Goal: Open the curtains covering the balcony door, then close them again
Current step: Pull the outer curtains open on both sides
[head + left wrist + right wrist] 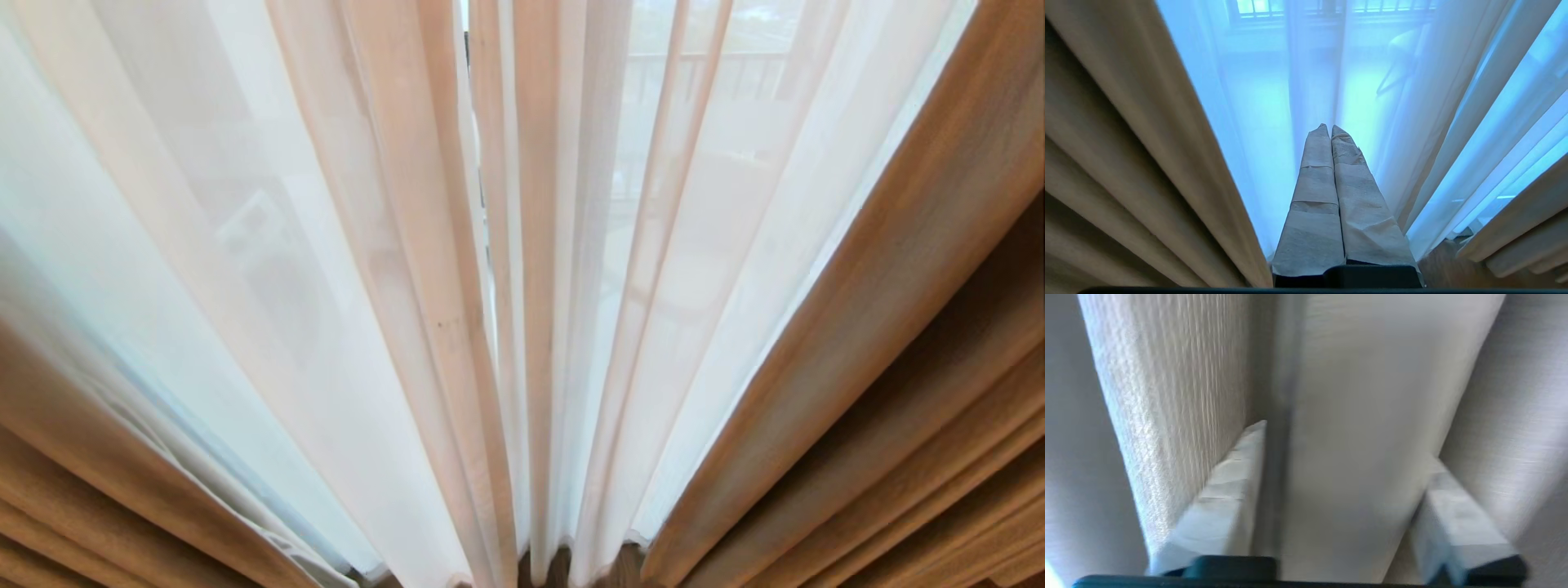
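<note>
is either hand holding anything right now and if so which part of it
Nothing is held. The right hand is open with a fold of the thick curtain between its fingers; the left hand is shut and empty.

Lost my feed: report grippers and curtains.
Left gripper shut, idle before the sheer. Right gripper open, a thick drape fold between its fingers. Nothing blocking.

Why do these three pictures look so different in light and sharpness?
Head view: daylight glows through the thin white sheer curtain, and its folds fan outward, bent by the lens. Left wrist view: the same backlight, bluish. Right wrist view: dimmer, smeared by blur, the thick beige-grey woven drape filling it behind the open right gripper.
</note>
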